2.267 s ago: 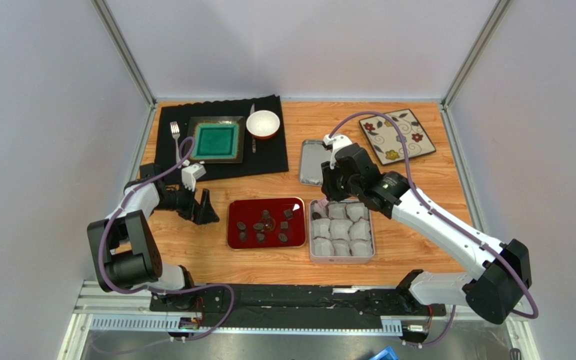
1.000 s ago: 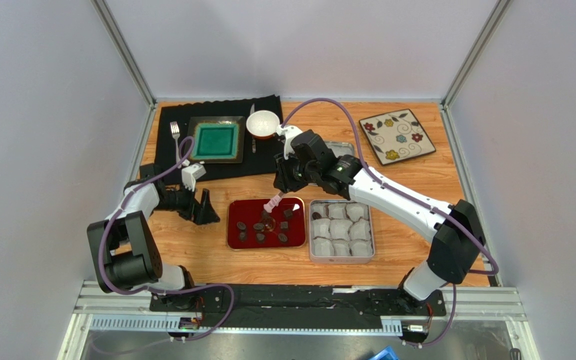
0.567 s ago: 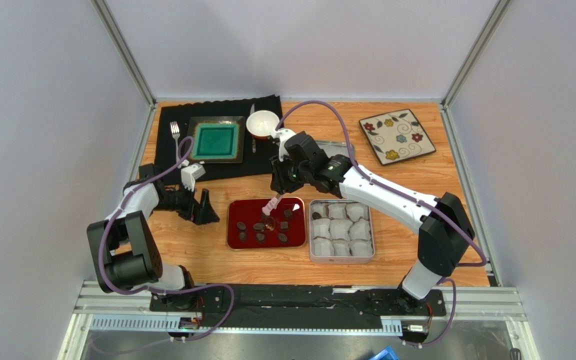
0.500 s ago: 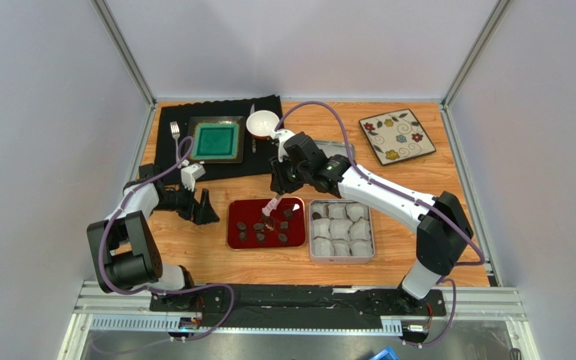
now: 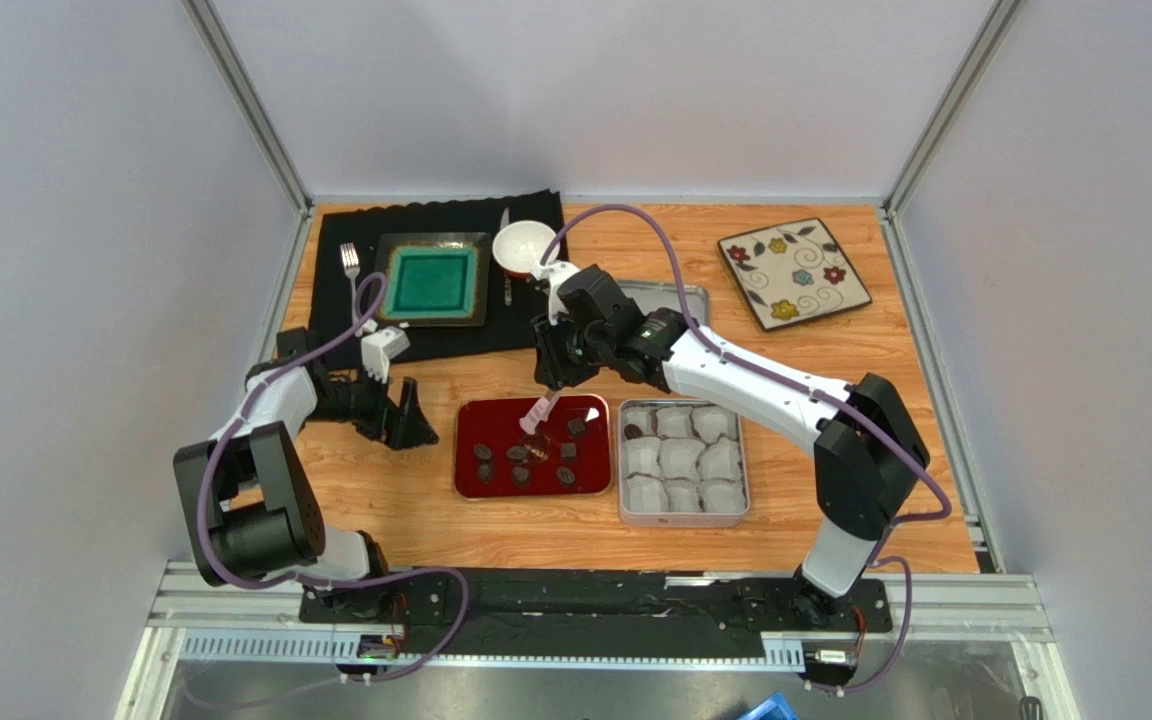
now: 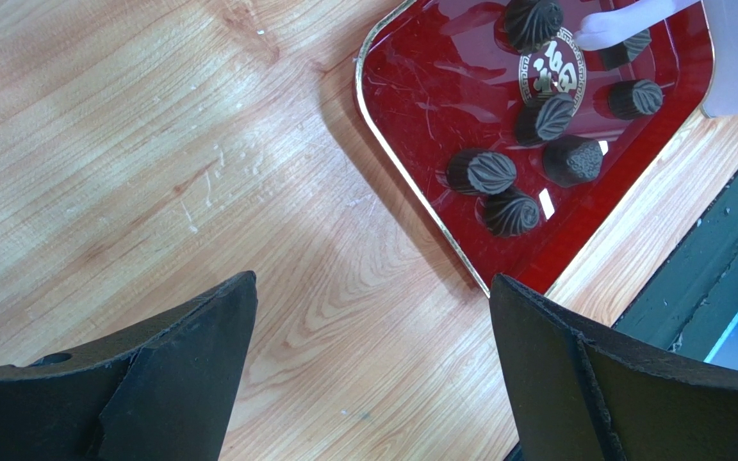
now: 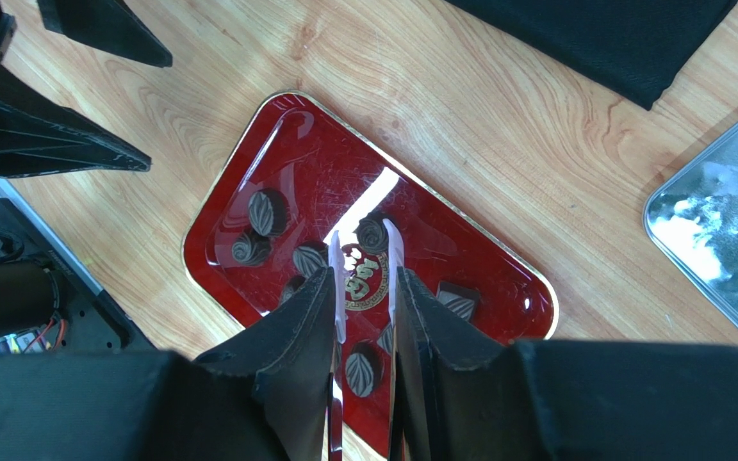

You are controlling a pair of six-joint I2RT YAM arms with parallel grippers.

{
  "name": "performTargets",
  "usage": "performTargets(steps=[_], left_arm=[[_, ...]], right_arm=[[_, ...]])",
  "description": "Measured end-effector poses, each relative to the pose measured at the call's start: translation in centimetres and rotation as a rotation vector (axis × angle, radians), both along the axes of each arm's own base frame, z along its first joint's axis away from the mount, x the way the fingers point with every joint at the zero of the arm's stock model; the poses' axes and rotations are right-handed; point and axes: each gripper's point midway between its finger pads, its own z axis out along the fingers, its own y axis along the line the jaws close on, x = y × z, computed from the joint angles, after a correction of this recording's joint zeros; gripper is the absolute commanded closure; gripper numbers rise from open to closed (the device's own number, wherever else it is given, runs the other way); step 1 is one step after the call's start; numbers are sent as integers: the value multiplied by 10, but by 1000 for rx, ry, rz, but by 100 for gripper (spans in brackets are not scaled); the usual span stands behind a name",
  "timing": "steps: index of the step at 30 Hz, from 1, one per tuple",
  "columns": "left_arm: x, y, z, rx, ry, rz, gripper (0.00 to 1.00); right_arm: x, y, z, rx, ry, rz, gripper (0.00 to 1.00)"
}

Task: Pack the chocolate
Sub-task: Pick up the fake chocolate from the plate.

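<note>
We see the right arm stretched leftward across the table, its right gripper (image 5: 546, 374) tilted down over the red tray (image 5: 485, 423), while the left gripper (image 5: 399, 414) rests spread wide beside the tray's left end. In the wrist view the right claw's black finger bodies cover part of the tray, and the pale tips (image 7: 336, 279) are held above it. Those tips stand slightly apart with nothing between them. The chocolate (image 7: 267, 212) is scattered on the tray around them, with one round piece (image 7: 373, 231) just beyond the gap.
</note>
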Motion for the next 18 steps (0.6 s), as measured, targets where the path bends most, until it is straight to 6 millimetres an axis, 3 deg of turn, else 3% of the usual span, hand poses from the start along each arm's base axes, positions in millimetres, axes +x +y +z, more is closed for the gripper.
performTargets(steps=[7, 18], left_arm=[[0, 0, 0, 2, -3, -3, 1], [0, 1, 0, 1, -9, -4, 1]], right_arm=[[2, 2, -12, -18, 15, 0, 69], [5, 5, -13, -18, 14, 1, 69]])
